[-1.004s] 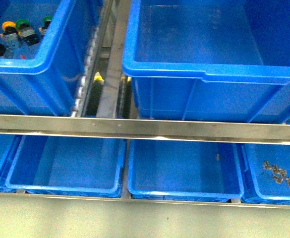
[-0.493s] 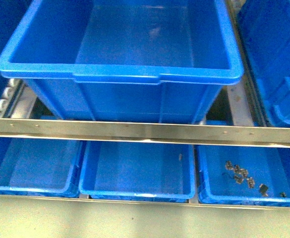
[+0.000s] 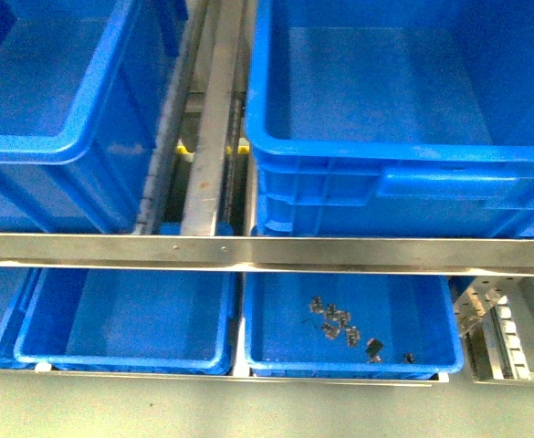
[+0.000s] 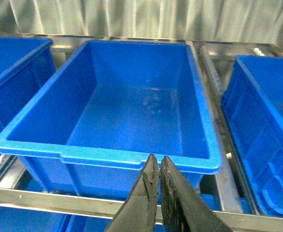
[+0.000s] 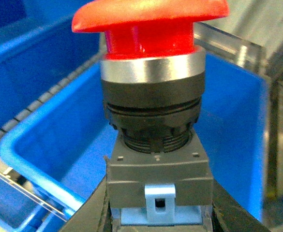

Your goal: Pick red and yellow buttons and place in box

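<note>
Now, front view: neither arm is showing. The large deep blue plastic box [image 3: 385, 151], thick-rimmed with a handle lug on its front wall, is sitting behind the steel rail [image 3: 267, 251], beside a second deep blue bin [image 3: 57, 146]. Below the rail, small metal clips [image 3: 335, 319] are lying in a shallow blue tray [image 3: 340, 368].
Left wrist view: the left gripper [image 4: 156, 188] is hanging with its black fingers pressed together on nothing, near the front rim of an empty deep blue container [image 4: 107, 155].
Right wrist view: the right gripper [image 5: 158, 220] is clamping the grey-black body of the red mushroom-capped push-button [image 5: 151, 29], cap upward, over the hollow of a blue tub [image 5: 39, 169].
Step in hand: judging by this, the red one is being carried to the box and has not yet been released.
Next move: it is calling for centring the button over the open interior, lowering it, then parting the jaws. After that the yellow-capped button is waiting to be fetched.
Hidden or unclear: the yellow-capped button is showing in no view. The right fingers are being cut off by the picture's edge. Whether the tub under the red button is the box, I cannot tell. The box's far wall is running out of the front view.
</note>
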